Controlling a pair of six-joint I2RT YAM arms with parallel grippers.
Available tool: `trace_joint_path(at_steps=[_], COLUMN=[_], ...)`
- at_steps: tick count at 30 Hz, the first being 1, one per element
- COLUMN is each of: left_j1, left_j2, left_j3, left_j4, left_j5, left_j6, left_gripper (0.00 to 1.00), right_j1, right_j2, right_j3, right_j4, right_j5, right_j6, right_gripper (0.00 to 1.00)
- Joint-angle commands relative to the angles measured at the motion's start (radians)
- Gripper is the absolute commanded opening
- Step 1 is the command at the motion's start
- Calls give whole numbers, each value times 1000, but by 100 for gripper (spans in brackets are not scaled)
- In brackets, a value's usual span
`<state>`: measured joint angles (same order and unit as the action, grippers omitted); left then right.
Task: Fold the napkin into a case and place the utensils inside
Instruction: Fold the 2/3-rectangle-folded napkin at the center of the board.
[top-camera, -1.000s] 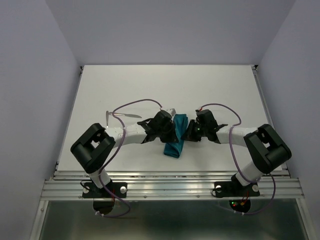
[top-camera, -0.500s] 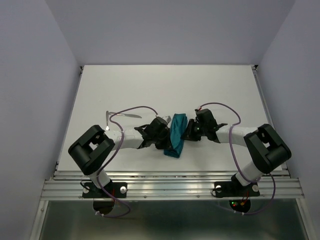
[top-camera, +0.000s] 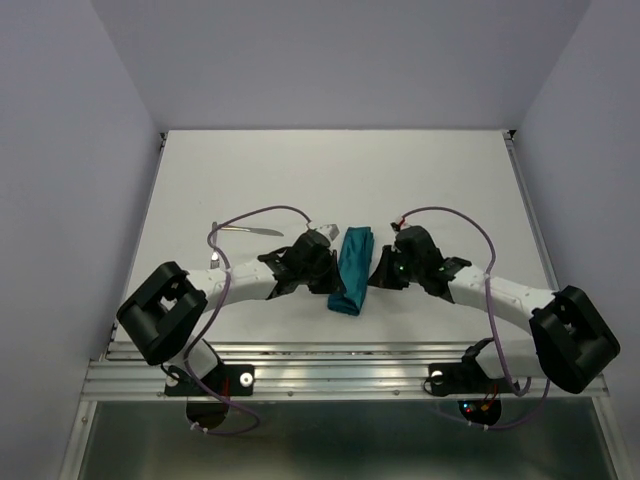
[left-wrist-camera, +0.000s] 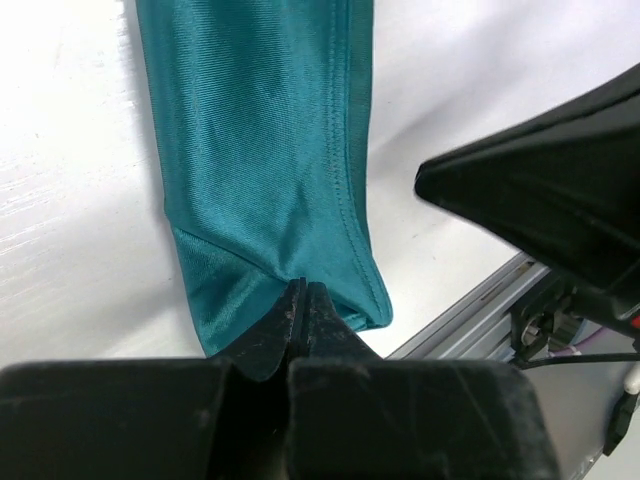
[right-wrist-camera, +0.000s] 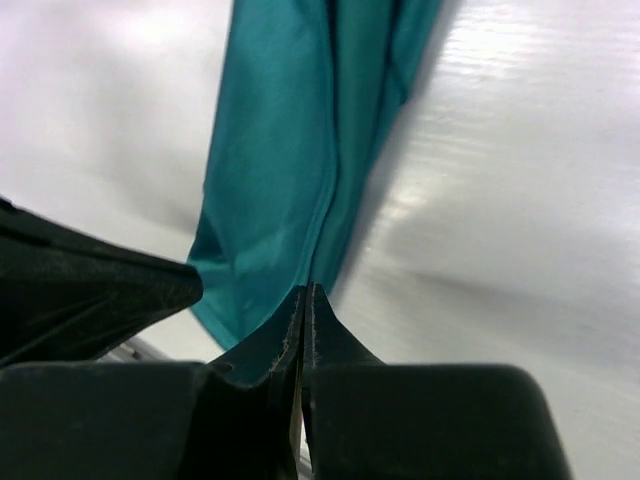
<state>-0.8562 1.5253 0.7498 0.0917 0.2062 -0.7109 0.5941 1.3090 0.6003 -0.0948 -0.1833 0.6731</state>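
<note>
The teal napkin (top-camera: 351, 270) lies in the middle of the table, folded into a narrow long case that runs away from me. My left gripper (top-camera: 331, 279) is shut, and its tips (left-wrist-camera: 300, 288) rest on the cloth's near left corner (left-wrist-camera: 260, 180). My right gripper (top-camera: 373, 275) is shut too, its tips (right-wrist-camera: 305, 290) at the napkin's right edge (right-wrist-camera: 290, 170). No cloth shows between either pair of jaws. A silver knife (top-camera: 250, 231) lies on the table to the left, apart from the napkin. No utensil shows inside the case.
Purple cables (top-camera: 270, 211) loop over both arms. The metal rail of the table's near edge (top-camera: 340, 352) runs just below the napkin's near end. Grey walls stand on both sides (top-camera: 70, 200).
My left gripper slid, shut, a little toward the napkin's near end. The right jaws closed and the right arm's elbow swung out to the right. The napkin barely shifted.
</note>
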Motion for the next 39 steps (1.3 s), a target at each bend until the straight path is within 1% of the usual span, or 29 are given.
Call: trace_joint_path(at_steps=[1, 6, 8, 12, 18, 21, 24, 26, 27, 29, 30, 31, 32, 33, 34, 35, 36, 39], left_j1=[0, 0, 0, 0, 0, 0, 0, 0, 0, 0, 0, 0, 0, 2, 2, 2, 2, 2], left_j2=[-59, -85, -90, -53, 12, 15, -13, -56, -92, -129, -146, -171, -178, -183, -186, -177, -168, -93], left_j3=[5, -46, -84, -122, -144, -142, -136, -118, -110, -72, -55, -14, 9, 34, 60, 109, 134, 236], left_j4=[-23, -21, 11, 48, 97, 97, 66, 18, -1, -71, -90, -154, -179, -199, -219, -240, -245, -268], left_j5=[-16, 13, 42, 62, 61, 58, 39, 7, -7, -56, -77, -120, -142, -162, -180, -197, -215, -254], left_j6=[5, -15, -19, -30, -39, -41, -39, -33, -32, -15, -9, 5, 5, 22, 31, 40, 60, 85], left_gripper=[0, 0, 0, 0, 0, 0, 0, 0, 0, 0, 0, 0, 0, 2, 4, 6, 9, 13], right_j1=[52, 93, 105, 124, 147, 147, 147, 147, 147, 147, 127, 107, 86, 34, 7, -20, -77, -132], right_j2=[-33, -8, -4, 25, 116, 168, 148, 113, 70, 20, -19, -30, -37, -45, -45, -42, -34, 22], right_j3=[-5, -4, -7, -16, -40, -45, -39, -25, -4, 16, 27, 53, 67, 79, 91, 117, 131, 197], right_j4=[-6, 0, 9, 41, 83, 83, 52, 18, -26, -49, -69, -77, -85, -91, -91, -92, -92, -92], right_j5=[-53, -100, -123, -159, -177, -151, -118, -46, 40, 119, 148, 178, 192, 217, 226, 237, 237, 238], right_j6=[-26, -47, -53, -55, -64, -75, -86, -102, -99, -110, -113, -118, -118, -118, -118, -115, -113, -110], right_gripper=[1, 1, 1, 1, 1, 1, 1, 1, 1, 1, 1, 1, 1, 1, 2, 4, 4, 5])
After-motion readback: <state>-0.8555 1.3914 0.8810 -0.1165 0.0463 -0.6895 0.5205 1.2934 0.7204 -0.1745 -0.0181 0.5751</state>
